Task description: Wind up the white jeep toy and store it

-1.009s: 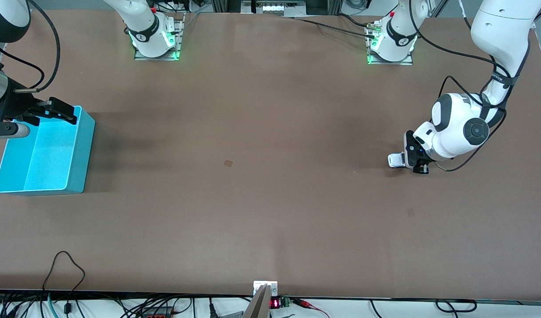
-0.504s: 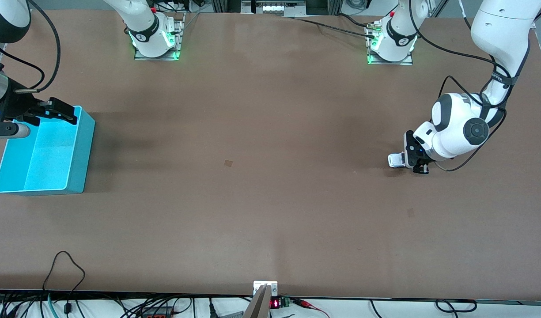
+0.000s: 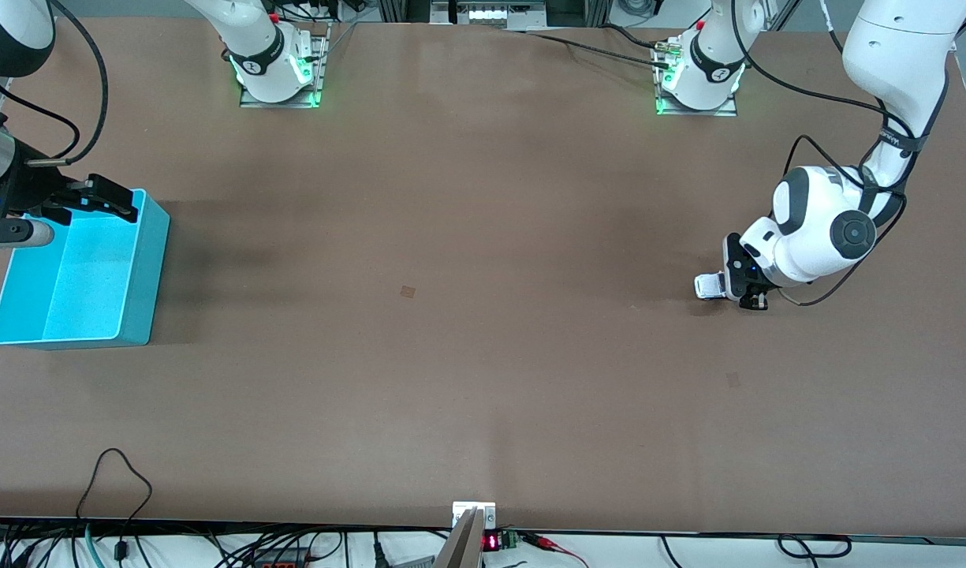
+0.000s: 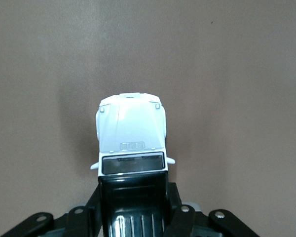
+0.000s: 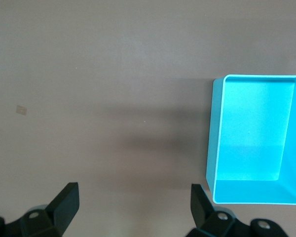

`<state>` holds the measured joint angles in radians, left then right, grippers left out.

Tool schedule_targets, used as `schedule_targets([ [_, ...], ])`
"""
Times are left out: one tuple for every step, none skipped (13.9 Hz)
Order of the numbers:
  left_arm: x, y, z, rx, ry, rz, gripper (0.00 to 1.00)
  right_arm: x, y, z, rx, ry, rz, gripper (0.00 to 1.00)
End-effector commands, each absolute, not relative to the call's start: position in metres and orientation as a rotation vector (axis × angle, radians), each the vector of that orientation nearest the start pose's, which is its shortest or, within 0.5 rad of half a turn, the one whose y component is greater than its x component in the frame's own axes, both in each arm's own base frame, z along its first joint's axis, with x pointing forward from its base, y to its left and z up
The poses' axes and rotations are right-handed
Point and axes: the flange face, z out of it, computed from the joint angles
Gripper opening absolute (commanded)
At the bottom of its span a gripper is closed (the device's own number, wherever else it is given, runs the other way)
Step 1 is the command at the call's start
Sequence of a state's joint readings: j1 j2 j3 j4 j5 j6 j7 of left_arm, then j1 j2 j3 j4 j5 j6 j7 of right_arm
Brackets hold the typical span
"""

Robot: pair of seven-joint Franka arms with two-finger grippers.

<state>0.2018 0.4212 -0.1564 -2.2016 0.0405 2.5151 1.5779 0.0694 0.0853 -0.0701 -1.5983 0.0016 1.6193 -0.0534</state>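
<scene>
Front view: left gripper (image 3: pixel 733 285) clamps white jeep toy (image 3: pixel 710 285), hood toward right arm's end.

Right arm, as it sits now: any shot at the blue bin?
Probably yes. The right claw hangs open over bare table beside the blue bin, nothing between them. The left claw is shut on the white jeep toy at the left arm's end.

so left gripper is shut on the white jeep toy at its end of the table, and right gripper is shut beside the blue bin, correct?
Not quite. The right gripper is open, as the right wrist view shows, with nothing between its fingers, above bare table beside the blue bin. The rest holds: the left gripper is shut on the white jeep toy.
</scene>
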Motion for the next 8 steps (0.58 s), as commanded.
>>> schedule_targets([
  [0.532,0.031,0.169,-2.27,2.351,0.098,0.15,0.579,0.005,0.57,-3.126,-0.092,0.105,1.0],
  [0.531,0.04,0.167,-2.29,2.335,0.099,0.15,0.579,0.008,0.57,-3.126,-0.092,0.105,1.0],
  [0.531,0.043,0.166,-2.273,2.353,0.096,0.15,0.578,0.008,0.571,-3.126,-0.089,0.105,1.0],
  [0.531,0.046,0.165,-2.272,2.359,0.097,0.14,0.579,0.008,0.571,-3.126,-0.089,0.102,1.0],
  [0.529,0.052,0.161,-2.286,2.355,0.101,0.14,0.579,0.008,0.571,-3.126,-0.087,0.102,1.0],
  [0.527,0.056,0.154,-2.302,2.354,0.11,0.13,0.579,0.008,0.571,-3.126,-0.087,0.102,1.0],
  [0.525,0.062,0.149,-2.323,2.346,0.115,0.13,0.579,0.008,0.571,-3.126,-0.087,0.102,1.0],
  [0.523,0.068,0.146,-2.328,2.347,0.117,0.13,0.579,0.009,0.571,-3.126,-0.089,0.102,1.0],
])
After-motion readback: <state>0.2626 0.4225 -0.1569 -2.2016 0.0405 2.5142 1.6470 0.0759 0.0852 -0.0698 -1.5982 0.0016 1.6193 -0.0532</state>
